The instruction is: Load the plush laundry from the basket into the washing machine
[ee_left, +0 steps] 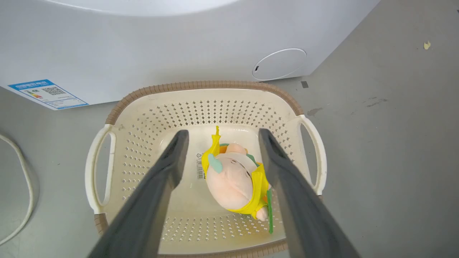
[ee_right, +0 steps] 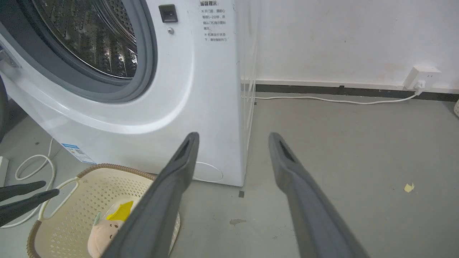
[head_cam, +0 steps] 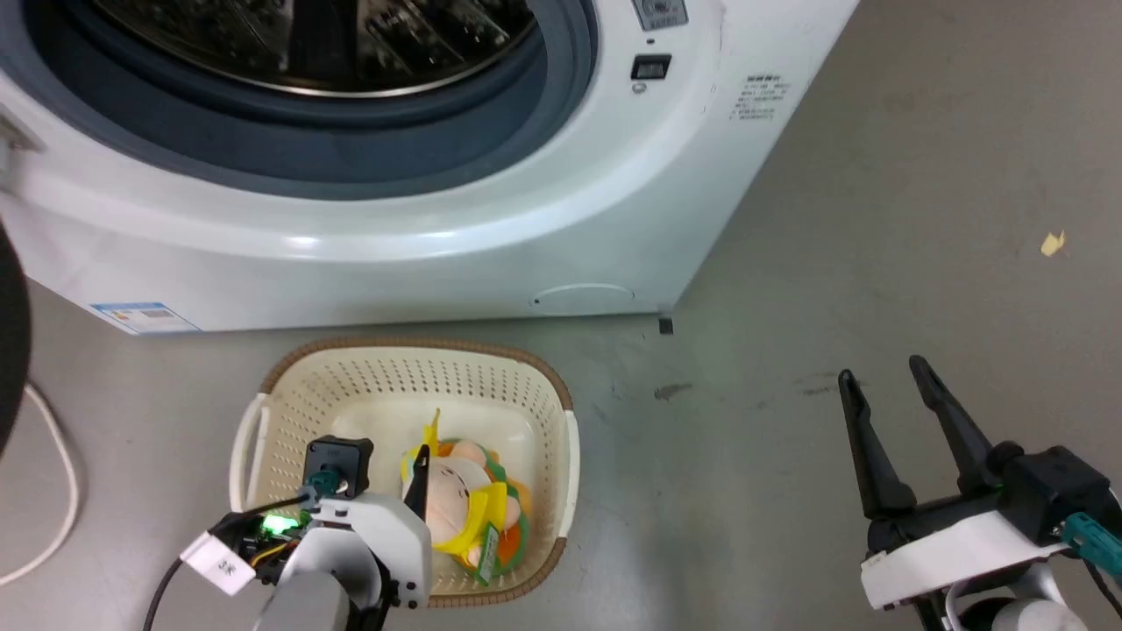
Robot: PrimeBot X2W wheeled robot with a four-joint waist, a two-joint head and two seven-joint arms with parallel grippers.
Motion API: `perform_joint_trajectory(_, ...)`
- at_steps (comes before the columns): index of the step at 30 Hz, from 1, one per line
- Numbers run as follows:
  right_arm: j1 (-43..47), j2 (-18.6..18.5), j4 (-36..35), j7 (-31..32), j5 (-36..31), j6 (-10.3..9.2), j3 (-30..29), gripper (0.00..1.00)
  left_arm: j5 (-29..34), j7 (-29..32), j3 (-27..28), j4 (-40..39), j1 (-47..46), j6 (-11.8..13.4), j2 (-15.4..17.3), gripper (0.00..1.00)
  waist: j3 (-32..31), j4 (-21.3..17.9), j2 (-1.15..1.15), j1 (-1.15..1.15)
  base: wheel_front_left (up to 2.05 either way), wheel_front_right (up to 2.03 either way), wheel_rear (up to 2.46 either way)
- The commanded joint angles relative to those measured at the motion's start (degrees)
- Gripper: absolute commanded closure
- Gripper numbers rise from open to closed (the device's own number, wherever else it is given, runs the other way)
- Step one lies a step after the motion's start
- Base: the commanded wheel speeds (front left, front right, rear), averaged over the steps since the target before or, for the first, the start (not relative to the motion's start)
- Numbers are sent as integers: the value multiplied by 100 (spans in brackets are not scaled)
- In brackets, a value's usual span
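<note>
Both jaws stand wide apart and hold nothing: the left gripper (ee_left: 222, 133) hangs over the basket (head_cam: 412, 346), and the right gripper (head_cam: 882, 367) sits over bare floor (head_cam: 877, 219), well to the basket's right.

From the head, the basket stands on the floor just in front of the washing machine (head_cam: 438, 254), whose round opening shows the steel drum (head_cam: 351, 44). The doll (head_cam: 465, 508) lies on the basket's bottom, toward its near right corner. One dark finger of the left gripper crosses the doll's head. A white cable (head_cam: 61, 473) curls on the floor at the left, and a yellow scrap (head_cam: 1052, 244) lies far right.

From the left wrist, the two fingers flank the doll, which lies with its pink head up; whether they touch it I cannot tell. A printed label (ee_left: 199, 165) on the basket's bottom sits just beside the doll.

From the right wrist, the fingers spread over the floor beside the machine's front corner. The basket with the doll's head shows at the lower left, and the left gripper's fingertips reach in from the left edge. A wall socket (ee_right: 423, 75) sits at the far right.
</note>
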Motion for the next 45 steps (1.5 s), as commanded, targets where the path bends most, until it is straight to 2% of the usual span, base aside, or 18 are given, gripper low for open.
perform_joint_trajectory(1, -138, -4, -58, -62, 67, 19, 3, 0, -60, 29, -37, 203, -188, 14, 56, 0, 155, -73, 0, -1, 0, 0, 0)
perform_joint_trajectory(15, -317, -5, -171, -217, 278, 23, 39, 0, -251, 288, -202, 1092, -825, -15, 273, 0, 854, -298, 0, -1, 0, 0, 0)
perform_joint_trajectory(26, -458, -6, -293, -360, 558, 27, 194, 0, -500, 788, -328, 1839, -1431, -62, 476, 0, 1486, -549, 0, -1, 0, 0, 0)
perform_joint_trajectory(41, -633, -7, -460, -539, 920, 31, 378, 0, -792, 1050, -555, 2727, -2282, -153, 575, 1, 2316, -796, 0, -1, 0, 0, 0)
perform_joint_trajectory(42, -648, -7, -460, -551, 931, 31, 384, 0, -804, 1077, -583, 2787, -2325, -170, 577, 82, 2357, -811, 0, -1, 0, 0, 0)
perform_joint_trajectory(43, -665, -7, -458, -562, 942, 32, 390, 0, -817, 1087, -612, 2845, -2365, -197, 582, 100, 2395, -827, 0, -1, 0, 0, 0)
perform_joint_trajectory(45, -712, -7, -455, -586, 974, 32, 401, 0, -847, 1015, -653, 2952, -2448, -223, 611, 100, 2462, -868, 0, -1, 0, 0, 0)
